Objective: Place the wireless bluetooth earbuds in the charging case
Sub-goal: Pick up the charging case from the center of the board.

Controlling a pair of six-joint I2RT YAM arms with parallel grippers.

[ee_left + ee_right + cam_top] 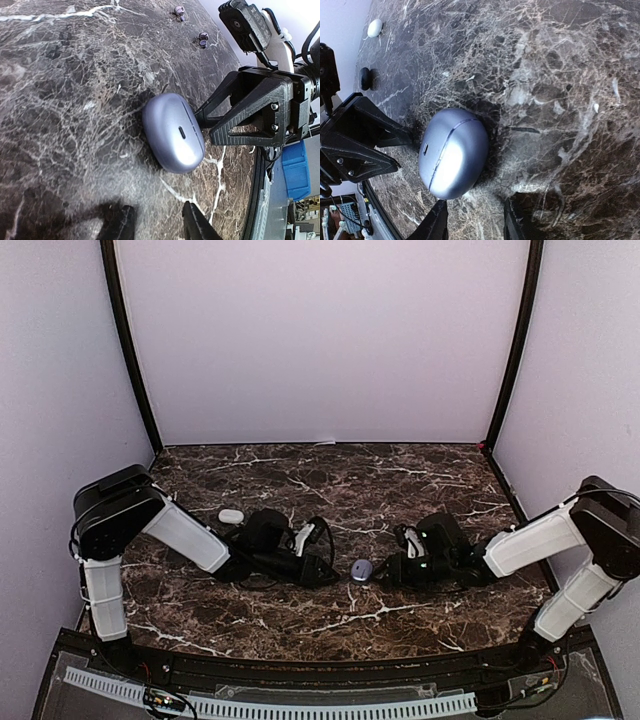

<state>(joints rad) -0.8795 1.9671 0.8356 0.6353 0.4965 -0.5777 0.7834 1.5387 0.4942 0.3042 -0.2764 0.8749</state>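
**Current state.** The purple case (173, 132) lies flat on the marble table (400, 480), between the two arms and near the table's front edge. Its lid is shut and the seam runs unbroken around the shell. Two purple earbuds (202, 40) rest loose on the table, well beyond the case and apart from each other. Neither is in the case.

**Left gripper** (157, 215). The jaws are set narrow with a visible gap and nothing between them. The fingertips sit just short of the near side of the case.

**Right gripper** (476, 210). This gripper is also set narrow and empty. Seen from the opposite wrist camera, its fingertips meet the far side of the case and appear to touch it.

**Reason for the arrangement.** The arms face each other along one line with the case between them. This probably lets one gripper brace the smooth, rounded shell while the other works on the lid. A pebble-shaped case pushed from one side alone would likely slide on the polished surface.

**Outstanding steps.** The lid must be opened before either earbud can be picked up and seated.

**Other items.** A white case (375, 27) and a small black oval item (365, 77) lie further off on the left side.
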